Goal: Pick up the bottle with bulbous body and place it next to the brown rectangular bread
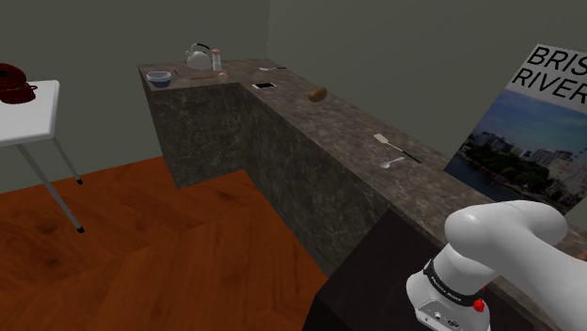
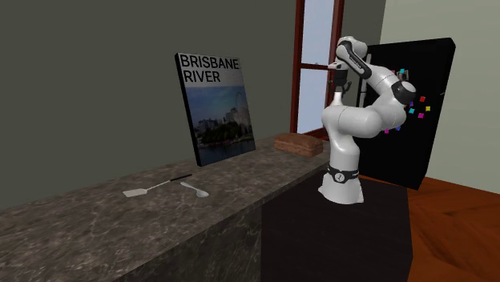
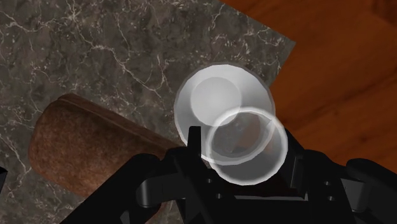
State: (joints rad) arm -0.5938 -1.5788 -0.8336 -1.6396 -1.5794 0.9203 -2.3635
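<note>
A clear, glassy bottle with a bulbous body (image 3: pixel 226 118) sits clasped between my black fingers (image 3: pixel 193 143), seen end-on from its mouth. My gripper (image 3: pixel 245 175) is shut on it. Below and beside the bottle lies the brown rectangular bread (image 3: pixel 83 146) on the dark marble counter (image 3: pixel 95 44). In the second exterior view the gripper (image 2: pixel 340 85) hangs high above the bread (image 2: pixel 298 143), which lies at the counter's end by the window frame.
A Brisbane River poster (image 2: pixel 216 108) leans on the wall, with a spatula (image 2: pixel 152 187) and spoon (image 2: pixel 195 189) in front. Farther along the counter stand a kettle (image 1: pixel 198 57), bowl (image 1: pixel 160 79), phone (image 1: pixel 263 86) and a brown roll (image 1: pixel 318 93). Wooden floor (image 3: pixel 343 63) lies past the counter's edge.
</note>
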